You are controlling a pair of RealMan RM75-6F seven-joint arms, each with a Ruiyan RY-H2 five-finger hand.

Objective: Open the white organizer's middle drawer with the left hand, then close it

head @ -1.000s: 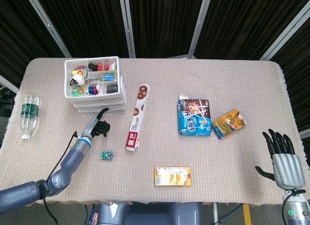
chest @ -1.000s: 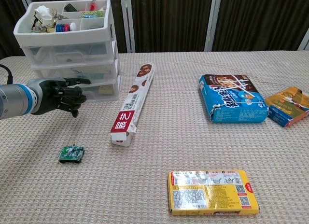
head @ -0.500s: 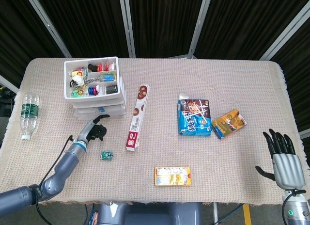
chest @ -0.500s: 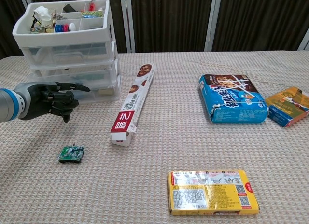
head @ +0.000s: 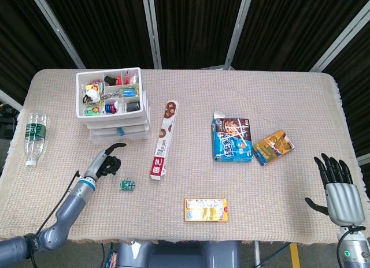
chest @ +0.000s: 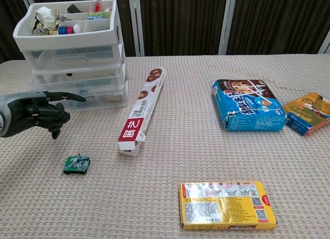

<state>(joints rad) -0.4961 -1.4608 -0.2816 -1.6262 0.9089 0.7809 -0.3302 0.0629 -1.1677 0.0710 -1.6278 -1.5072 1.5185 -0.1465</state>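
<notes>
The white organizer (head: 113, 113) (chest: 77, 52) stands at the table's back left, its top tray full of small items. A lower drawer sticks out past the other drawers. My left hand (head: 107, 162) (chest: 34, 113) hovers in front of the organizer, a short gap away, touching nothing. Most of its fingers are curled in, one points toward the drawers, and it holds nothing. My right hand (head: 337, 187) is at the front right edge with fingers spread and empty.
A small green circuit board (head: 127, 185) (chest: 76, 164) lies just in front of the left hand. A long red-and-white box (head: 162, 141) lies right of the organizer. A plastic bottle (head: 33, 136) lies far left. Blue (head: 232, 139), orange (head: 273, 146) and yellow (head: 206, 209) boxes lie further right.
My left hand has drawn back from the organizer's drawers toward the table's front left. The organizer has stayed in place. The right hand stayed still.
</notes>
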